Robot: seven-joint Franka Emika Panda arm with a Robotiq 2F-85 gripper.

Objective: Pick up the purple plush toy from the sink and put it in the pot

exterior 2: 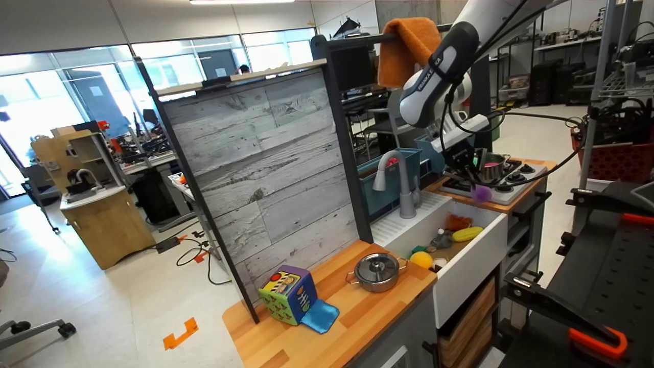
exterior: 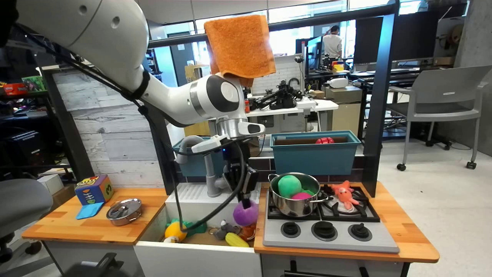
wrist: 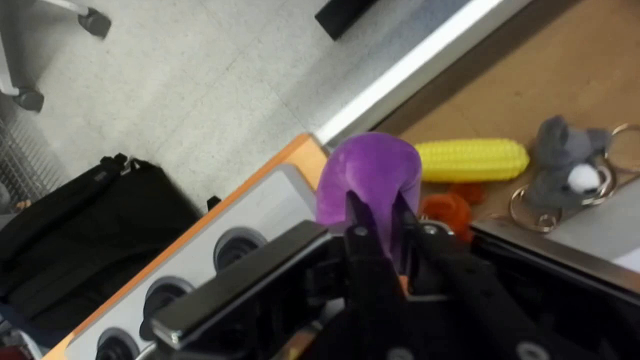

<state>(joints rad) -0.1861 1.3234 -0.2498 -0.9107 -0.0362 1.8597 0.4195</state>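
White farmhouse sink [exterior: 198, 261], rectangular. Grey stovetop [exterior: 306, 239], three-knobbed. Steel two-handled pot [exterior: 294, 208], standing on the stovetop. My gripper [wrist: 376, 202]: jaws clenched. Purple plush toy [exterior: 246, 216]: pinched between them, aloft, near the sink's stove-side edge.

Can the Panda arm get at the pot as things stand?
Probably yes: the pot stands uncovered on the stove beside the sink. The pincer, holding the purple plush toy, likely has to lift first, and the green ball inside takes up room.
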